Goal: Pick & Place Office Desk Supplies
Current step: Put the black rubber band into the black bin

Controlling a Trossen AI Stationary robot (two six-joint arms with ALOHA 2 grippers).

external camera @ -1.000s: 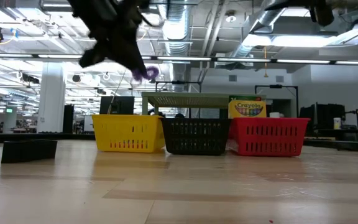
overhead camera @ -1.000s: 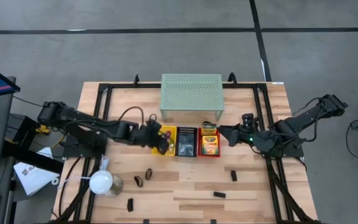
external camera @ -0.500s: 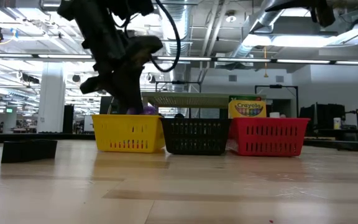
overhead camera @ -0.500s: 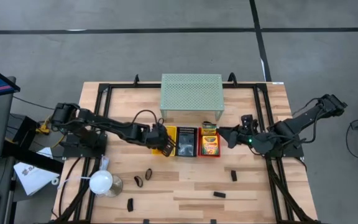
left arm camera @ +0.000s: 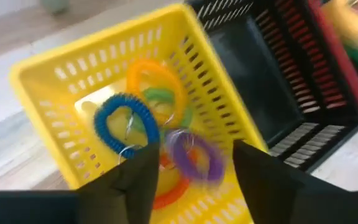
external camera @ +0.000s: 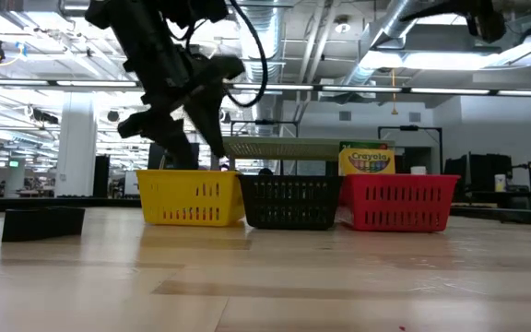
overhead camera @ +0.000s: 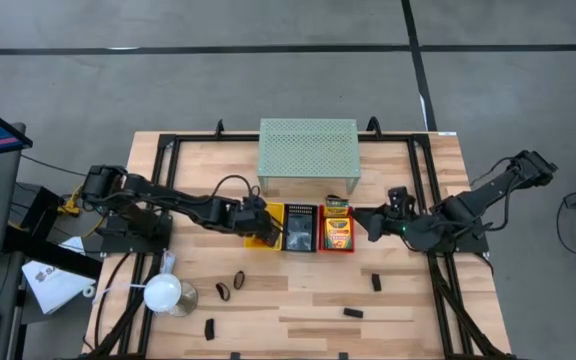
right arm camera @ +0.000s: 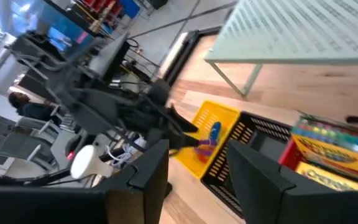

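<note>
My left gripper [left arm camera: 194, 180] hangs open just above the yellow basket [left arm camera: 48, 93], also seen from the side in the low view [external camera: 196, 143]. A purple ring band [left arm camera: 197, 158] lies loose in the basket below the fingers, among blue [left arm camera: 120, 121], orange [left arm camera: 154, 78] and green [left arm camera: 166, 102] bands. My right gripper [right arm camera: 197, 180] waits open and empty to the right of the red basket [overhead camera: 337, 248], well above the table. That basket holds crayon boxes [overhead camera: 337, 228].
A black basket [overhead camera: 300, 240] stands between the yellow and red ones. The pale green mesh shelf [overhead camera: 308, 150] is behind them. Small dark items [overhead camera: 376, 283] [overhead camera: 352, 313] [overhead camera: 223, 291] lie on the near table, and a white round-headed object [overhead camera: 163, 293] is near left.
My left gripper came down over the yellow basket with the purple ring band in its shut fingers. It then opened and let go, and the band now lies in the basket with the others.
</note>
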